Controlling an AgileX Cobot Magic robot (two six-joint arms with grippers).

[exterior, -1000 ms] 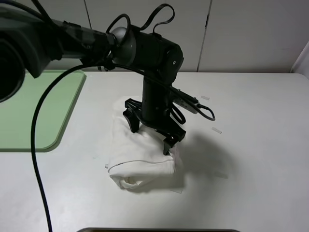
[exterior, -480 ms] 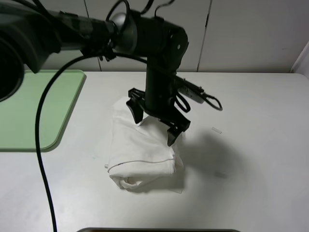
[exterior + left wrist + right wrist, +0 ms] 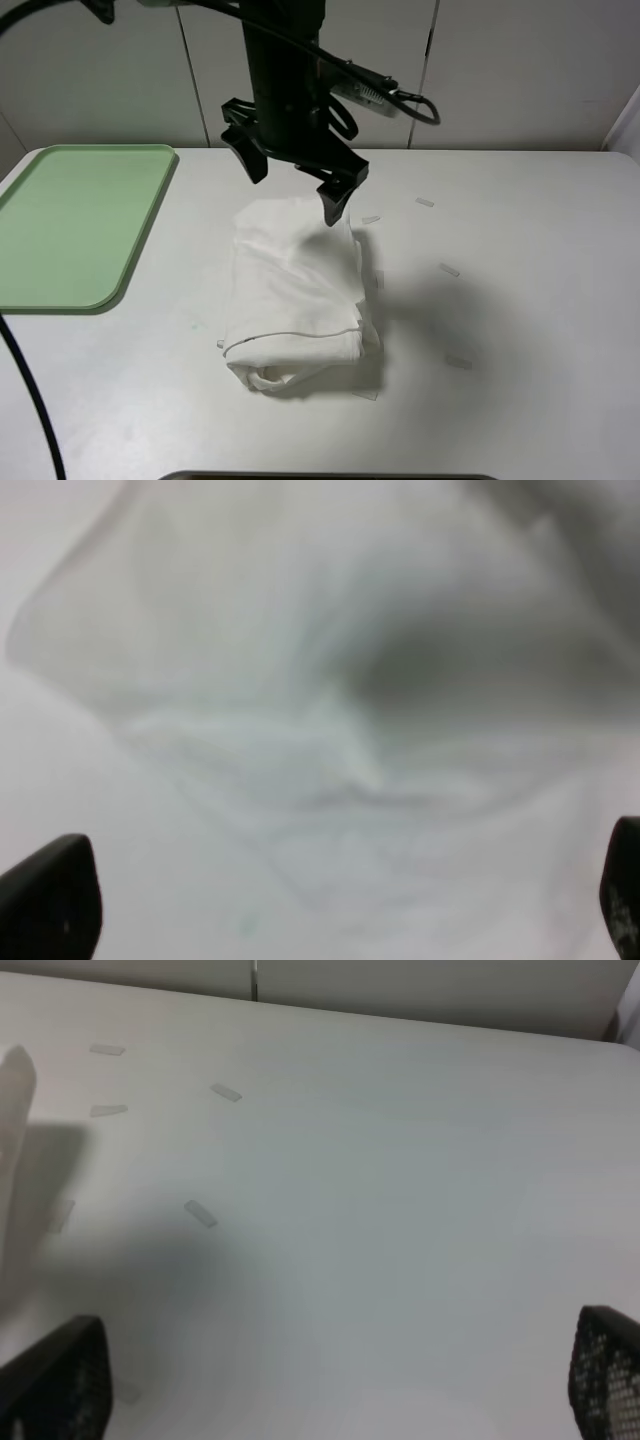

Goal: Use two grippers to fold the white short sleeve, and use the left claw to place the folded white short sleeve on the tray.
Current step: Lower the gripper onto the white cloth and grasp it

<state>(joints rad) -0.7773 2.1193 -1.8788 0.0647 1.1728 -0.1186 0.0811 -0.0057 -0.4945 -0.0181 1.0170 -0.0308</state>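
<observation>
The white short sleeve (image 3: 297,295) lies folded into a thick bundle on the white table, near the middle. My left gripper (image 3: 290,180) hangs open and empty in the air above the bundle's far end, touching nothing. The left wrist view looks down on the rumpled white fabric (image 3: 330,730), with the gripper (image 3: 335,895) wide open over it. The pale green tray (image 3: 70,220) lies empty at the far left. My right gripper (image 3: 330,1380) is open and empty over bare table; it is out of the high view. A pale edge of the shirt (image 3: 14,1090) shows in the right wrist view.
Small pale tape strips (image 3: 448,269) lie on the table right of the shirt, and show in the right wrist view (image 3: 200,1213). A white panelled wall (image 3: 500,70) stands behind the table. A black cable (image 3: 30,390) hangs at the front left.
My left arm has risen off the shirt and drawn back toward the wall, jaws open. The folded shirt has stayed on the table, its far end now uncovered.
</observation>
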